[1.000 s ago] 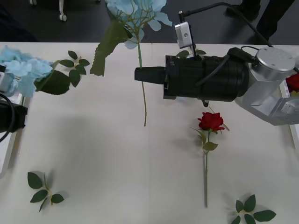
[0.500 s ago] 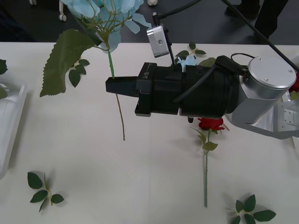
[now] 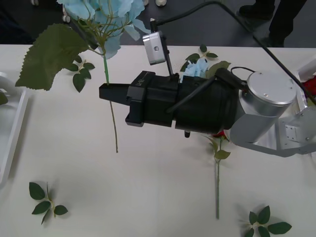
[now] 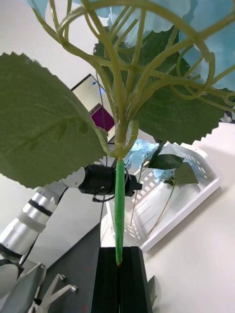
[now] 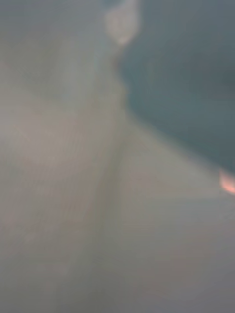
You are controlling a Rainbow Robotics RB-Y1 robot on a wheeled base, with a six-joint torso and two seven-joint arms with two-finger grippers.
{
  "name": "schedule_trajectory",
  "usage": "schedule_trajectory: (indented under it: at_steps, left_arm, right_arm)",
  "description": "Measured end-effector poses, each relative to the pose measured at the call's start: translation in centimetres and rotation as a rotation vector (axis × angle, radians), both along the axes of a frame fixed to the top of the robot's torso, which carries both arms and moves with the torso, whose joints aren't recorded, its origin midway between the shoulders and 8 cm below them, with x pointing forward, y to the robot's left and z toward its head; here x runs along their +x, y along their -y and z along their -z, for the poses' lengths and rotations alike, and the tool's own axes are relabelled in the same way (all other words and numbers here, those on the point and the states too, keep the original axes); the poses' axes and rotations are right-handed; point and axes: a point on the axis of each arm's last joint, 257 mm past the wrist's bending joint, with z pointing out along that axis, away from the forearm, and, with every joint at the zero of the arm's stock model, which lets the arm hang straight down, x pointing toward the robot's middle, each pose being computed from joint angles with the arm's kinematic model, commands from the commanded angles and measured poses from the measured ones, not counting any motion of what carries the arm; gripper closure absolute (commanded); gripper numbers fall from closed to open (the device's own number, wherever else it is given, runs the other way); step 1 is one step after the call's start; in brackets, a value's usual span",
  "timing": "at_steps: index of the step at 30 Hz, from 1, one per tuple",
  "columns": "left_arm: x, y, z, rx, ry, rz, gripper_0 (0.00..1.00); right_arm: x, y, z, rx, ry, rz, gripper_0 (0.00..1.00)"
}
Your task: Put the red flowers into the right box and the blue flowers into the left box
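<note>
Leaves lie nearest us on the table (image 3: 148, 197): one loose sprig (image 3: 44, 200) at the near left, another sprig (image 3: 266, 224) at the near right. Between them, toward the right, we see a red rose stem (image 3: 217, 187) lying on the cloth, its bloom hidden under the right arm. Above it the right gripper (image 3: 104, 92) reaches leftward across the middle of the table, its black fingers (image 4: 117, 279) pressed together on the green stem of a blue hydrangea (image 3: 101, 15). The flower hangs upright in the air, pale head up at the far edge, one big leaf (image 3: 49, 57) spread to the left, stem tip dangling clear of the table. At the left edge we see the white left box (image 3: 12, 133), and in the right wrist view it holds blue flowers (image 4: 147, 151) already. The left gripper is shut; whether it is beginning to open we cannot tell.
</note>
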Motion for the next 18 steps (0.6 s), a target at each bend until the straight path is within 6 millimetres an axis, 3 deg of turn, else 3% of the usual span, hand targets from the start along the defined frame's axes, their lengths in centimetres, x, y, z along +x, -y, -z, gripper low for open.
schedule_trajectory:
  at_steps: [4, 6, 8, 9, 14, 18]
  left_arm:
    - [-1.2, -0.5, 1.4, -0.013, -0.009, -0.014, 0.86]
    - [-1.4, -0.4, 1.6, -0.022, -0.010, -0.013, 0.43]
    - [-1.3, -0.1, 1.6, -0.033, -0.004, -0.009, 0.11]
    - [-1.1, 0.1, 1.5, -0.042, 0.002, -0.005, 0.01]
    - [-0.3, 1.6, 1.1, -0.096, 0.038, 0.024, 0.00]
    - [1.5, 4.9, -0.3, -0.170, 0.102, 0.094, 0.00]
  right_arm:
    - [0.2, -1.6, 1.1, 0.000, -0.014, -0.005, 1.00]
    - [0.5, -2.3, 1.5, -0.003, -0.018, -0.002, 1.00]
    - [0.8, -3.0, 1.7, -0.008, -0.017, 0.003, 1.00]
    - [0.8, -3.3, 1.8, -0.012, -0.014, 0.000, 1.00]
    - [1.2, -5.0, 2.7, -0.033, 0.000, -0.005, 1.00]
    - [1.5, -5.8, 3.1, -0.038, -0.002, -0.002, 1.00]
